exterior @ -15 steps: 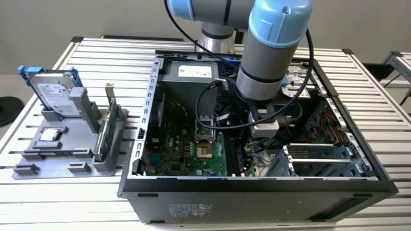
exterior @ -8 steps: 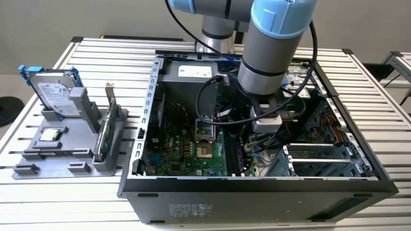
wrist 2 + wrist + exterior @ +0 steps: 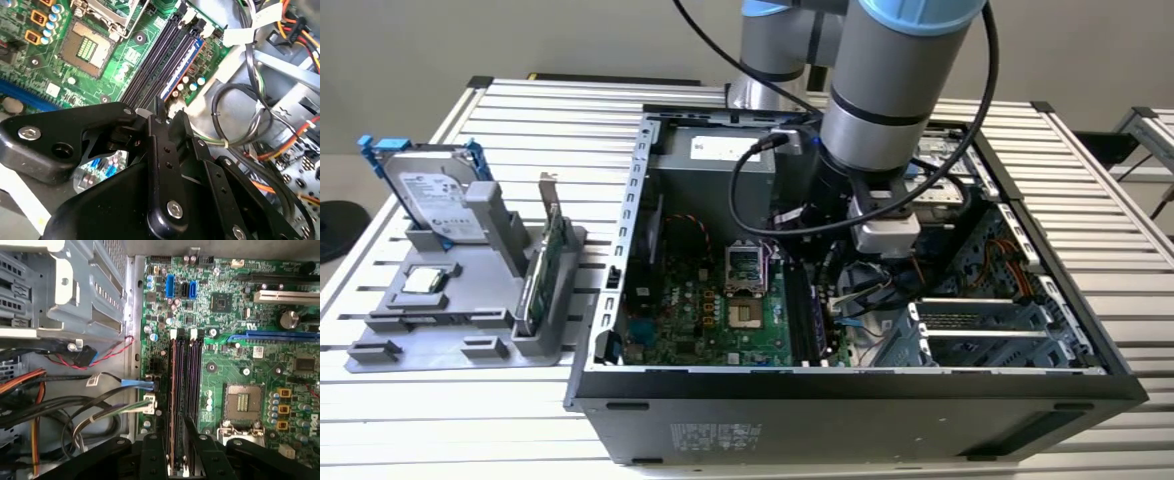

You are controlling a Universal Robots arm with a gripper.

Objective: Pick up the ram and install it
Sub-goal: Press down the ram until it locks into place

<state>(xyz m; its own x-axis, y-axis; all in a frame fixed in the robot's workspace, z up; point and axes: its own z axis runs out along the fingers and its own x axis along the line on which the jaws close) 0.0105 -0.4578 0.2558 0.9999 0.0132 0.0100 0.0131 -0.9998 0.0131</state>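
- The gripper (image 3: 172, 440) is down inside the open computer case (image 3: 854, 385). Its two black fingers (image 3: 156, 125) stand narrow, a slim gap between them, one on each side of the outermost memory slot.
- The ram (image 3: 173, 385) stands edge-on in that outermost slot, nearest the board's edge. It shows as a thin dark strip with a reddish line along it, running away from the fingertips. In the first wrist view a sliver of space appears on each side of it, so the fingers look apart from it rather than clamped.
- Just beside the ram lies a second dark slot (image 3: 195, 385), with pale latches at its far end.
- Beyond the slots on the green board (image 3: 225, 305) sits the square processor socket (image 3: 242, 405), uncovered, with its contact field showing.
- On the other side of the ram, past the board's edge, a bundle of black, orange and grey cables (image 3: 60, 410) lies against the metal drive cage (image 3: 75, 290).
- In the exterior view the arm (image 3: 894, 110) reaches down into the case from above.
- Well apart, at the exterior view's left, a grey tray (image 3: 454, 350) holds a hard drive (image 3: 434, 195) upright and a green card (image 3: 540, 270) on edge.
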